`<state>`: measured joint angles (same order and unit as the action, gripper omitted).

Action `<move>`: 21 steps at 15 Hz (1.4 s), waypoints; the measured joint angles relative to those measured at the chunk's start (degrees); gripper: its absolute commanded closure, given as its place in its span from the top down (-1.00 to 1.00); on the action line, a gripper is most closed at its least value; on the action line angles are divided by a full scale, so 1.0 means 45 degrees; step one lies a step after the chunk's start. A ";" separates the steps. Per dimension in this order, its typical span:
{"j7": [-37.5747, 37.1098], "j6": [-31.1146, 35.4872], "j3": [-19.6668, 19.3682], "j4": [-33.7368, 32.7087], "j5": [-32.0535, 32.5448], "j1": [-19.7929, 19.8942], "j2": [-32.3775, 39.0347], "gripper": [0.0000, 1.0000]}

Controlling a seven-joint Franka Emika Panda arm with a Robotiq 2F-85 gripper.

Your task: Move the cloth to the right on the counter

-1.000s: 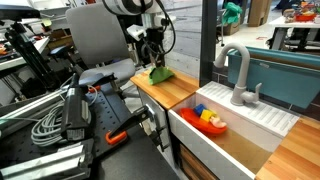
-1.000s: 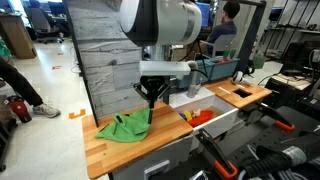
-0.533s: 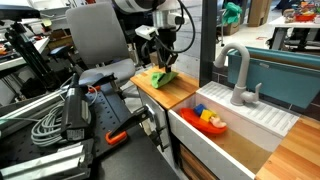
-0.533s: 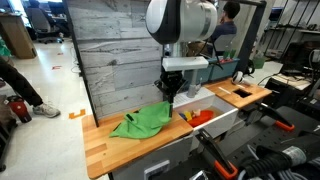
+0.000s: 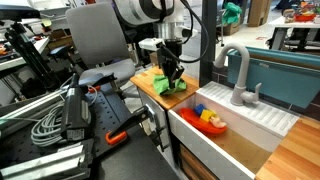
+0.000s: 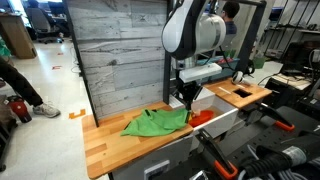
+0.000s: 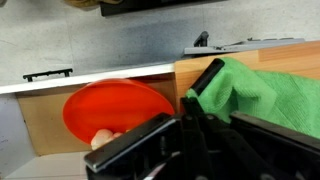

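We see the gripper (image 6: 187,101) closed tight on the sink-side end of the green cloth (image 6: 153,123), the rest lying on the wood counter (image 6: 108,148), stretching away from the claw, just beside the sink (image 5: 220,148).

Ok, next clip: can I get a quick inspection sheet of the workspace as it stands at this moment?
Surface: wooden counter, bare wood beside the cloth.
Job's things: green cloth, crumpled, one end near the sink.
Clutter: red bowl with small items, in the sink; faucet behind it.
Grippers: hand shut on the cloth's edge.
Cables: grey coil beside the counter.
Surroundings: person far back.
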<state>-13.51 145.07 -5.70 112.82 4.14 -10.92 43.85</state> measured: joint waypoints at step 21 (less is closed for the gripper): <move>-0.0912 -0.1013 -0.0300 0.0062 0.0798 -0.0976 -0.0358 1.00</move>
<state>-17.61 140.51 -7.05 113.10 7.73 -15.31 42.24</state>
